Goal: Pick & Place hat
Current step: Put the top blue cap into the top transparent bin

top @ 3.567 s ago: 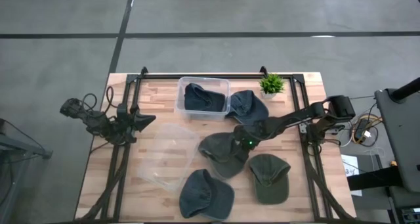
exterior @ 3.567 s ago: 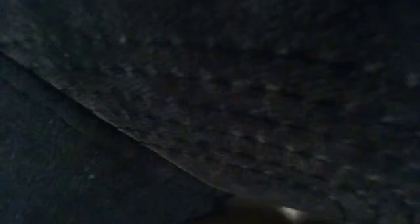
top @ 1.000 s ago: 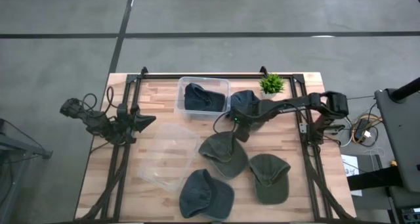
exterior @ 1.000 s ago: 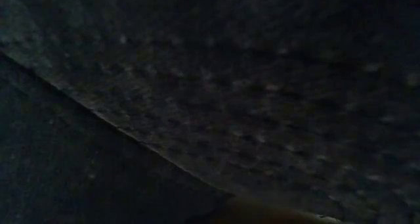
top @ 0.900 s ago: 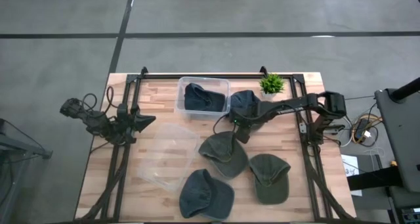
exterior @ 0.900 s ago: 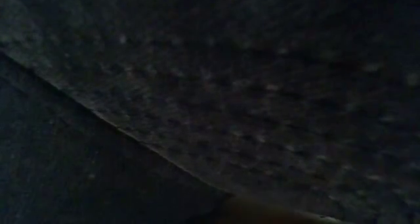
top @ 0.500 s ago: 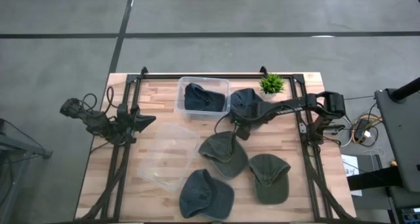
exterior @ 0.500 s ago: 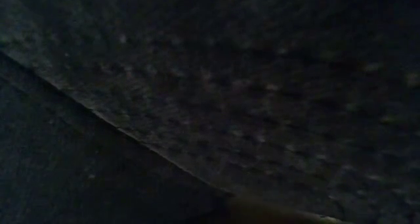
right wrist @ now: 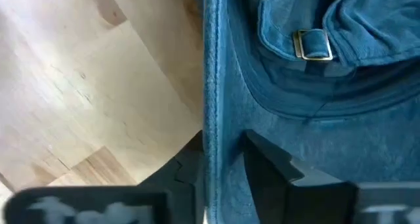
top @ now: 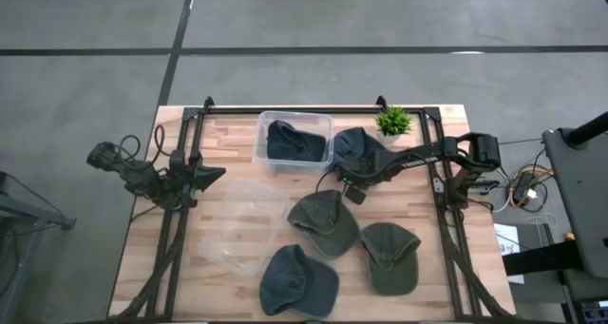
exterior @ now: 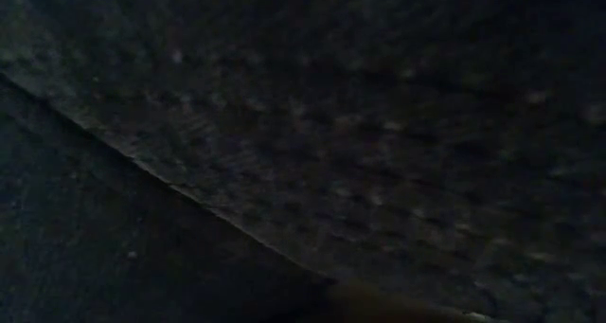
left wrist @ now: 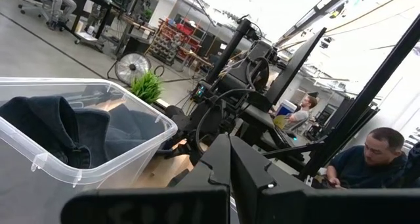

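A blue denim hat (top: 359, 148) lies on the table just right of a clear bin (top: 262, 143), which holds a dark hat (top: 293, 142). My right gripper (top: 350, 179) reaches in from the table's right and stands at this hat's near edge, closing on it. The right wrist view shows the hat's cloth (right wrist: 315, 119) and its brass strap buckle (right wrist: 314, 43). My left gripper (left wrist: 230, 152) waits shut at the table's left side, pointing level. In the low view, dark cloth fills the picture. My right gripper has a stitched edge of the blue hat (right wrist: 211, 119) between its two fingers (right wrist: 269, 165), with the buckle strap a little beyond. The fingers come from above, pointing steeply down, and lie across that edge. The hat lies on the table.
Two green hats (top: 323, 219) (top: 389, 256) and a grey-blue hat (top: 296, 281) lie nearer the front. The bin's clear lid (top: 242, 224) lies left of them. A small potted plant (top: 392, 122) stands at the far right. Black frame rails run along both sides.
My right gripper has sunk a little onto the blue hat's near edge and has tipped more steeply downward. The hats lie where they were.
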